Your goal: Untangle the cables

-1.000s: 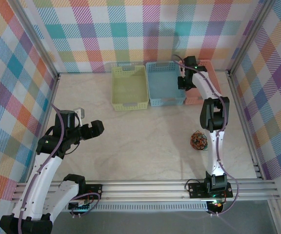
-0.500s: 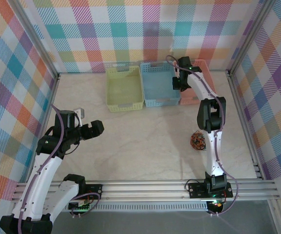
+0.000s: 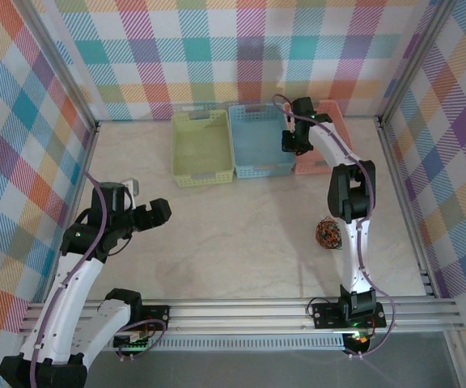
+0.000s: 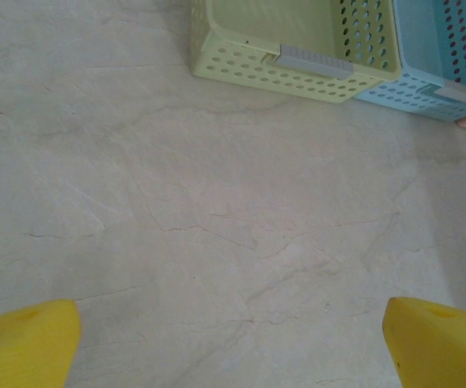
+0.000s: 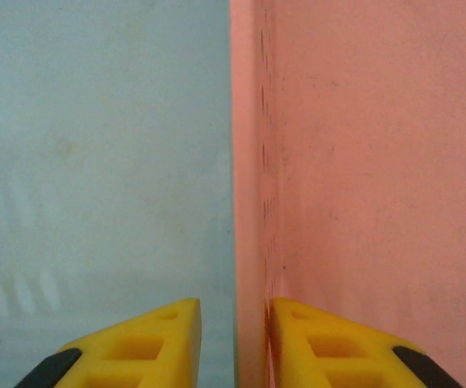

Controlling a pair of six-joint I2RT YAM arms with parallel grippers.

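Against the frame a second back, I find the three baskets sitting further left, and the right gripper [image 3: 291, 141] has gone left with them. The right wrist view adds detail the overhead lacks. The jaws are narrowly parted astride the wall where the blue basket [image 5: 95, 162] meets the pink basket [image 5: 362, 162], with a sliver of gap on the blue side and no firm hold.

The left gripper [image 4: 233, 339] is spread wide over the table [image 4: 217, 242], holding nothing, with the green basket [image 4: 257, 69] ahead.

The cables [image 3: 328, 233] lie knotted on the table beside the right arm [image 3: 353, 250], well apart from both grippers. In the overhead view that arm covers much of the pink basket.
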